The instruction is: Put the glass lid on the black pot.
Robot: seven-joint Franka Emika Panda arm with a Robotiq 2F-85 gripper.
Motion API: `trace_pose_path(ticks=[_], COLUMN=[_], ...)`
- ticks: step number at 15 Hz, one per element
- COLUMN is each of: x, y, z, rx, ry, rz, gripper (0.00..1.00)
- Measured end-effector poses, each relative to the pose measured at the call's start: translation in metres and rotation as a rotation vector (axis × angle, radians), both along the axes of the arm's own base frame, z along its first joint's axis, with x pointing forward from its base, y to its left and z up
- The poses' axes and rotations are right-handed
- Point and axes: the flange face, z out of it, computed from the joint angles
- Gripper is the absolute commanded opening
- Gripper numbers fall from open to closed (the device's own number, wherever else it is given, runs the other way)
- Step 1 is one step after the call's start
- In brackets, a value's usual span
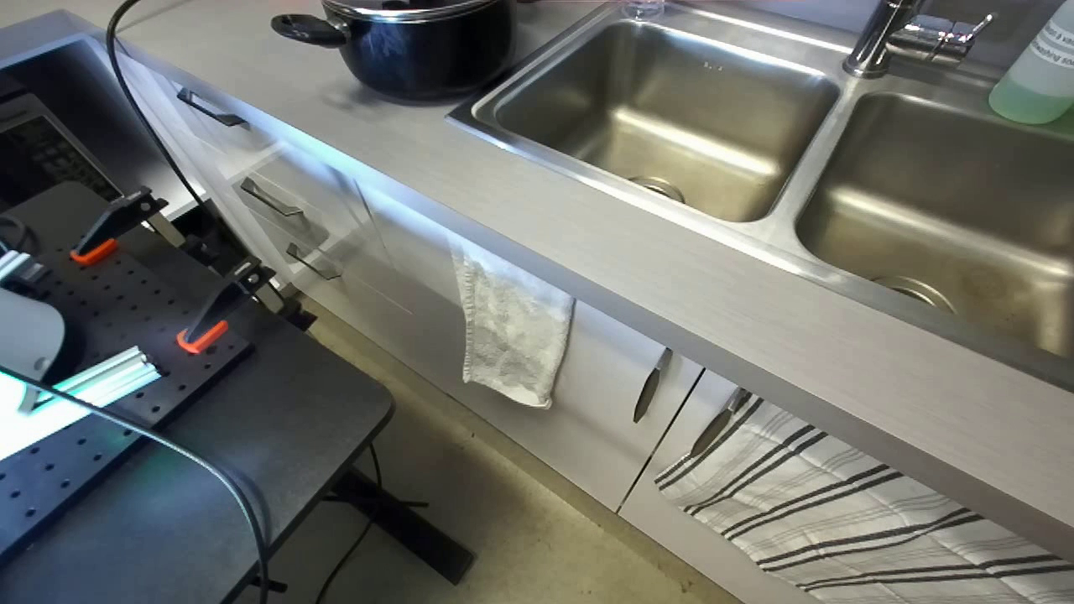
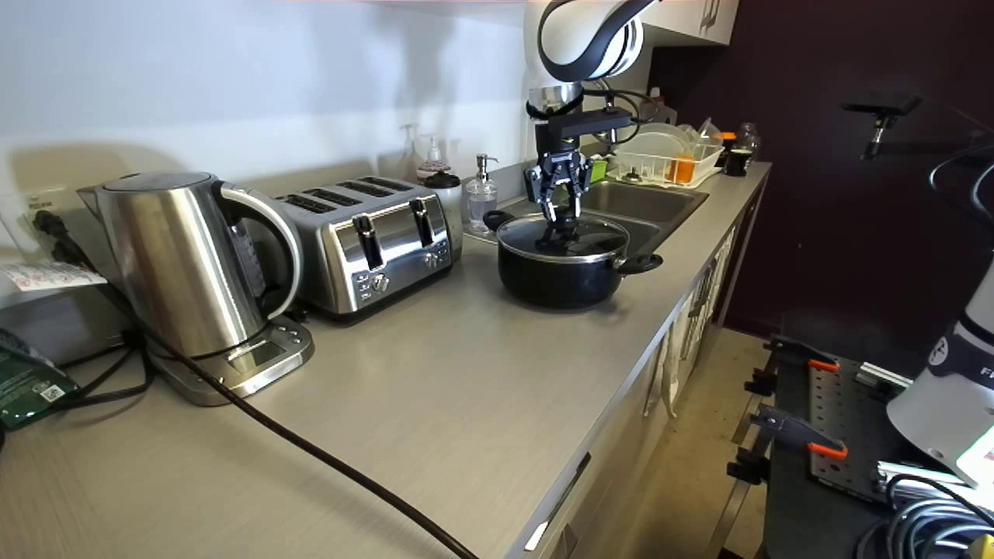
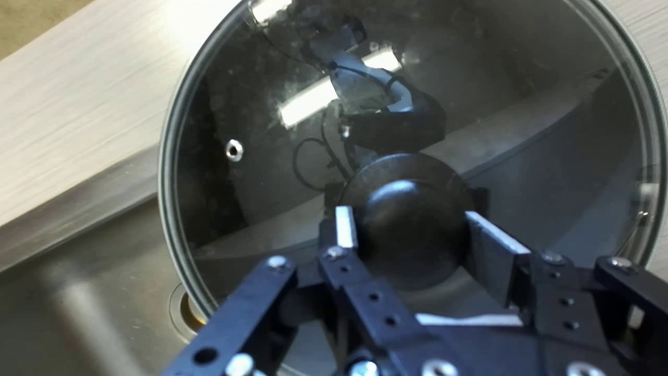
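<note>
Wrist view looks straight-ish down, close-up, past the fingers onto the glass lid; in an exterior view it's downward over the sink, in an exterior view lengthwise along the tabletop, kettle close by; both exterior views share black pot and sink.

There is one pot, one glass lid, one kettle, one toaster — two sink basins, two towels, two clamps.

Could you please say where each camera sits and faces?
Exterior view: high, facing down at the double sink; robot base partly visible.
Exterior view: near the electric kettle, facing along the countertop; arm, end effector, robot base.
Wrist view: above the glass lid, facing down; end effector at bottom.
Both exterior views share the black pot.
</note>
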Motion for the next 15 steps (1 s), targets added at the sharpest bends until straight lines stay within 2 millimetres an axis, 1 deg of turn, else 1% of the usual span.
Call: trace_pose_path(ticks=[15], x=[0.0023], y=[-0.0014], z=[-0.0019], rx=[0.000], ry=[-0.021], rz=[0.017], gripper=[0.26])
